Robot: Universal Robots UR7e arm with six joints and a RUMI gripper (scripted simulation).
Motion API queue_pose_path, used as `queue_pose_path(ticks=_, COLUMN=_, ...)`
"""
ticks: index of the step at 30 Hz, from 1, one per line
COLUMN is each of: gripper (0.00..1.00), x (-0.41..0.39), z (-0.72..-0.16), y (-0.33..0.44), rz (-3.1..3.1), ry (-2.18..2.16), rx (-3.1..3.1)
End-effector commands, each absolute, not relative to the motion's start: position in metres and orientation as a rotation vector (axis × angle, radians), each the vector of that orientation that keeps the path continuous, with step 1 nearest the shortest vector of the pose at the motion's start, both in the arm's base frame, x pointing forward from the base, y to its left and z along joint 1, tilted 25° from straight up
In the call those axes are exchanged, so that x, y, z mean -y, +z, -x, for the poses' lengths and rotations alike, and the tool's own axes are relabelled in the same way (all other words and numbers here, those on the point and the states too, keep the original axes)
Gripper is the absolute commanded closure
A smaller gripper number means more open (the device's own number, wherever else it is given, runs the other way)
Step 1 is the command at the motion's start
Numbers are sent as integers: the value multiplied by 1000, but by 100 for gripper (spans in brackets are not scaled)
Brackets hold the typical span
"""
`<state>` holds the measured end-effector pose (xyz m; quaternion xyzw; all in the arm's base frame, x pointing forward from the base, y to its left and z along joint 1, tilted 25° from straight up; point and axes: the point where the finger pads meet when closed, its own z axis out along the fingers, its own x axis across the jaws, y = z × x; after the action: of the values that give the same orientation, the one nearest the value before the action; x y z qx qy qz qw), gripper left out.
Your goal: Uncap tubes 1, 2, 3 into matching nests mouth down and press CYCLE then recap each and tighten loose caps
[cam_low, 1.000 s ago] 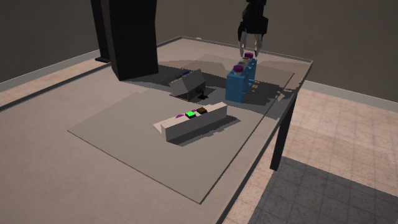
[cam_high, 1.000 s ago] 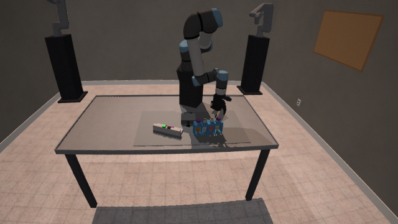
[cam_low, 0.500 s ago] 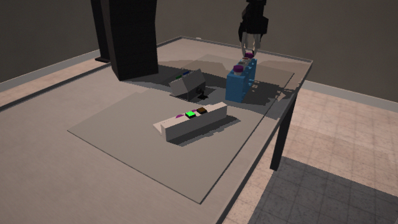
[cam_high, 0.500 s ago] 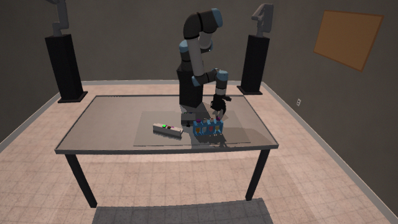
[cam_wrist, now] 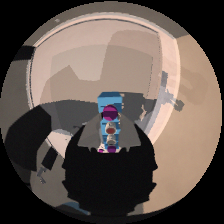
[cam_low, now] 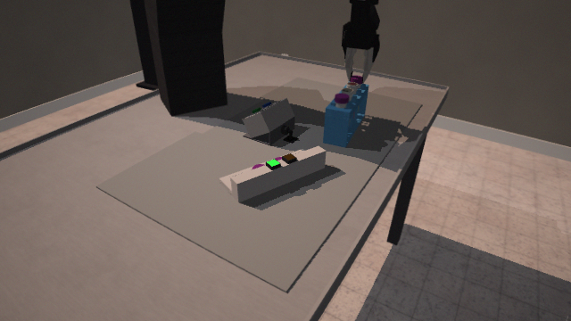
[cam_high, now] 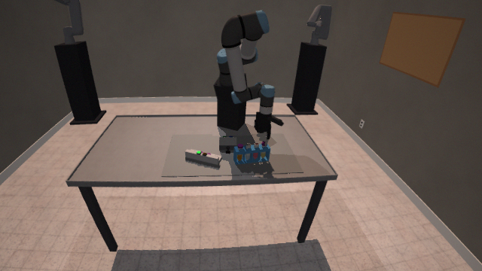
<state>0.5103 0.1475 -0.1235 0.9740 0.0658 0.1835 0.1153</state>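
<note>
Cap of tube 1 [cam_high: 263, 144] [cam_low: 356, 79] [cam_wrist: 110, 113] is at the right end of the blue station [cam_high: 251, 155] [cam_low: 337, 125] [cam_wrist: 109, 96], directly below the claw [cam_high: 268, 138] [cam_low: 357, 77] [cam_wrist: 110, 112], which pinches it; I judge that the next turn must follow the tube's upright axis.

Arm's top cropped in exterior.
</note>
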Motion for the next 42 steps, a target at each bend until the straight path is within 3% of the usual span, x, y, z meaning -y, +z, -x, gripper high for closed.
queue_pose_path(ticks=1, gripper=100, x=-148, z=-511, y=-123, rz=-2884, ry=579, rx=138)
queue_pose_path(ticks=9, gripper=100, x=-148, z=-511, y=-124, rz=-2882, ry=626, rx=573)
queue_pose_path(ticks=15, gripper=100, x=-148, z=-511, y=-124, rz=-2882, ry=626, rx=573)
queue_pose_path(ticks=16, gripper=65, x=-148, z=-511, y=-124, rz=-2882, ry=626, rx=573)
queue_pose_path(ticks=28, gripper=65, x=-148, z=-511, y=-124, rz=-2883, ry=626, rx=573)
queue_pose_path(ticks=42, gripper=65, x=-148, z=-510, y=-123, rz=-2775, ry=487, rx=-501)
